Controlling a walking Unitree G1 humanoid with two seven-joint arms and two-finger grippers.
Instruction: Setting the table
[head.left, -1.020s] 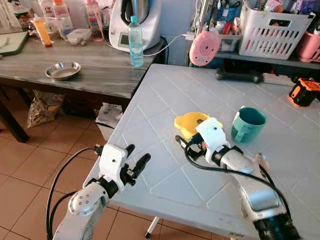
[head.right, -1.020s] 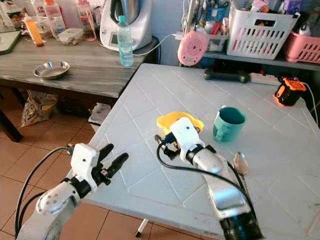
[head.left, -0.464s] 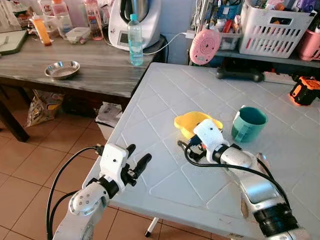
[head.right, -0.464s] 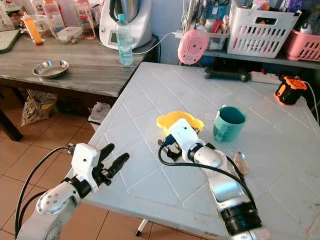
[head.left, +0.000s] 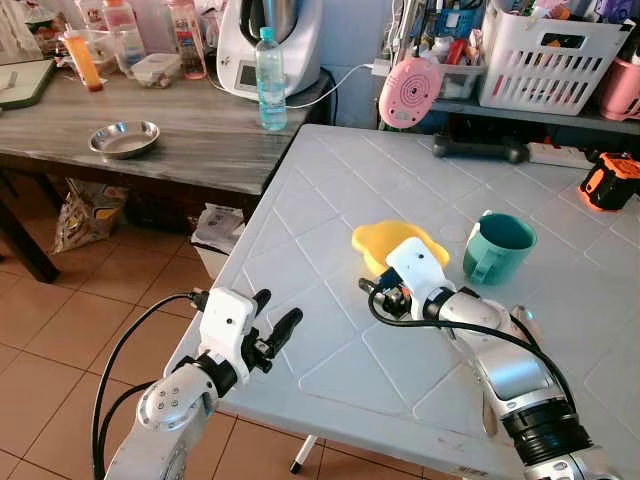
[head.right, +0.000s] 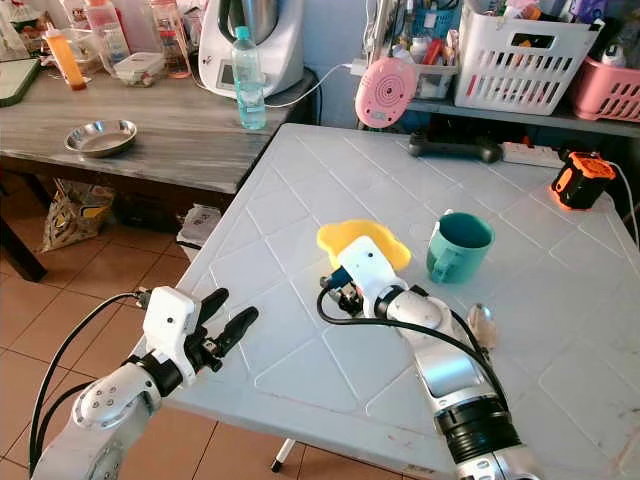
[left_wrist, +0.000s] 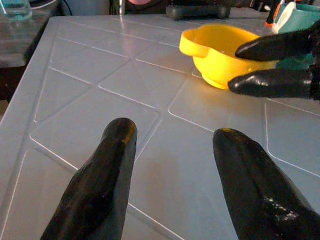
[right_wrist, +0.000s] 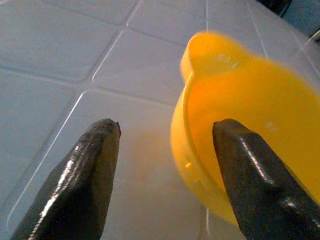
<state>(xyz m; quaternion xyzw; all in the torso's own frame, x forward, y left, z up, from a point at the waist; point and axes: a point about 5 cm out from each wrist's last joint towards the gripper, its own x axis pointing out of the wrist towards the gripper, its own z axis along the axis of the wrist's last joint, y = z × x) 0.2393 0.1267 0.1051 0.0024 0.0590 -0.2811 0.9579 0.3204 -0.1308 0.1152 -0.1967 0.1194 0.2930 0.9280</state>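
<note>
A yellow bowl (head.left: 397, 238) stands near the middle of the white table (head.left: 330, 370), and a teal mug (head.left: 497, 247) stands just to its right. A spoon (head.right: 481, 325) lies nearer the front, beside my right forearm. My right gripper (right_wrist: 167, 126) is open at the bowl's (right_wrist: 240, 115) near rim. One finger is on the bowl's side and the other is over bare table. Its white wrist (head.left: 415, 268) covers the bowl's near edge. My left gripper (head.left: 275, 318) is open and holds nothing. It hovers at the table's front-left edge, pointing towards the bowl (left_wrist: 222, 52).
A wooden side table to the left carries a steel dish (head.left: 125, 140) and a water bottle (head.left: 270, 80). A pink round gadget (head.left: 408, 92), a white basket (head.left: 550, 60) and an orange-black tool (head.left: 608, 183) line the back and right. The tiled floor lies below the table's left edge.
My right wrist has drawn slightly back and down along the bowl's near side, so more of the bowl shows. The left arm has stayed put.
</note>
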